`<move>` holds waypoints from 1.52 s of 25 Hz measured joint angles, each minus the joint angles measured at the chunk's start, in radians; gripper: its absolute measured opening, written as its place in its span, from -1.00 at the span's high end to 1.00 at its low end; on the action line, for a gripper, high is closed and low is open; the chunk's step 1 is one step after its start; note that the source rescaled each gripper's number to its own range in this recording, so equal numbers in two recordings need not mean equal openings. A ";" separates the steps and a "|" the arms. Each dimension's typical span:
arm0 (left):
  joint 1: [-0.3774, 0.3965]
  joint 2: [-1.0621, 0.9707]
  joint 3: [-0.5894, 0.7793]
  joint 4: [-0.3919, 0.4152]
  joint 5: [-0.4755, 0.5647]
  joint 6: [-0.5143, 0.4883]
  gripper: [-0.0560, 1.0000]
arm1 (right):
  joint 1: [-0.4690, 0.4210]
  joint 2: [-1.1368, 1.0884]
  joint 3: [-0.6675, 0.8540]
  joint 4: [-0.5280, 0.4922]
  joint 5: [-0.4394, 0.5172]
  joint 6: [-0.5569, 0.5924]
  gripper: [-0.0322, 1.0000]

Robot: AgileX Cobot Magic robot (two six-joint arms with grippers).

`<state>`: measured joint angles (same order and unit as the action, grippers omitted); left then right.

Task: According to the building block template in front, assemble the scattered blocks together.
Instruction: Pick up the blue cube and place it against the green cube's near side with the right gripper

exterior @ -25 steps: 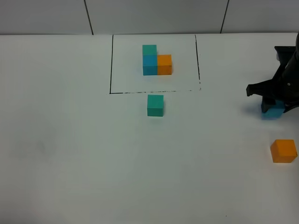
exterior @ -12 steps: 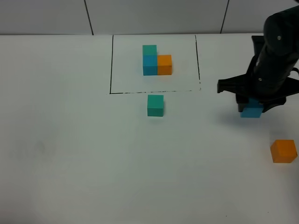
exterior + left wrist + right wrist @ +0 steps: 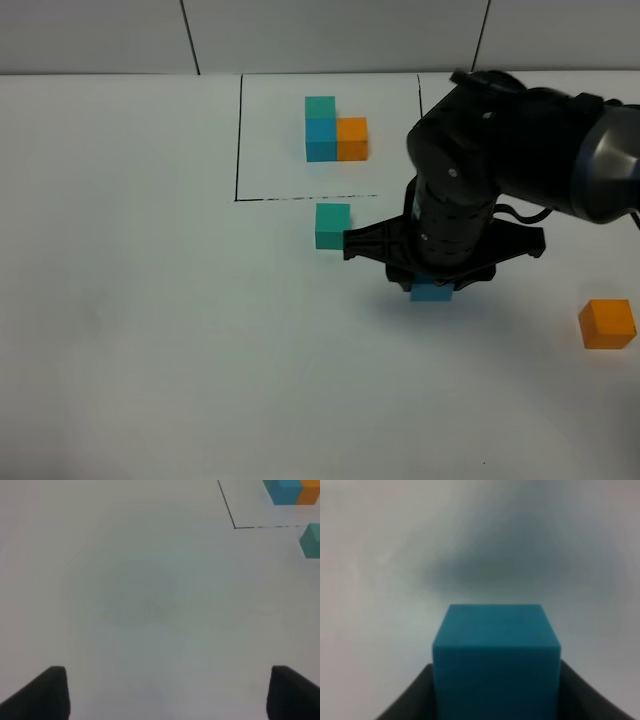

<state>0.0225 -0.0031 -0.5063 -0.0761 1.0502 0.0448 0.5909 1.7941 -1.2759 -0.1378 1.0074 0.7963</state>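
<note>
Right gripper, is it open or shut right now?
Shut on the blue cube: the right wrist view shows the right gripper with a dark finger pressed against each side of the cube.

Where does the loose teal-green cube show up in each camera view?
Exterior high: the teal-green cube sits just outside the black frame, by its front line.
Left wrist: cut off at the picture's edge, beyond the frame's corner.
Right wrist: not in view.
Shared landmark: that frame corner.
</note>
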 joint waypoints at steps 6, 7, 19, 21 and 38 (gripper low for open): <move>0.000 0.000 0.000 0.002 0.000 0.000 -0.65 | 0.075 0.056 -0.004 0.007 -0.065 0.036 0.91; 0.000 0.000 0.000 0.002 0.000 0.000 -0.65 | 0.075 0.073 -0.010 0.007 -0.075 0.036 0.91; 0.000 0.000 0.000 0.002 0.000 0.000 -0.65 | 0.075 0.229 -0.150 0.005 -0.101 0.026 0.91; 0.000 0.000 0.000 0.002 0.000 0.000 -0.65 | 0.075 0.238 -0.162 0.006 -0.113 0.026 0.91; 0.000 0.000 0.000 0.002 0.000 0.000 -0.65 | 0.075 0.382 -0.309 -0.015 -0.113 0.026 0.91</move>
<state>0.0225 -0.0031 -0.5063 -0.0742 1.0502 0.0448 0.6659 2.1761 -1.5851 -0.1528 0.8941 0.8218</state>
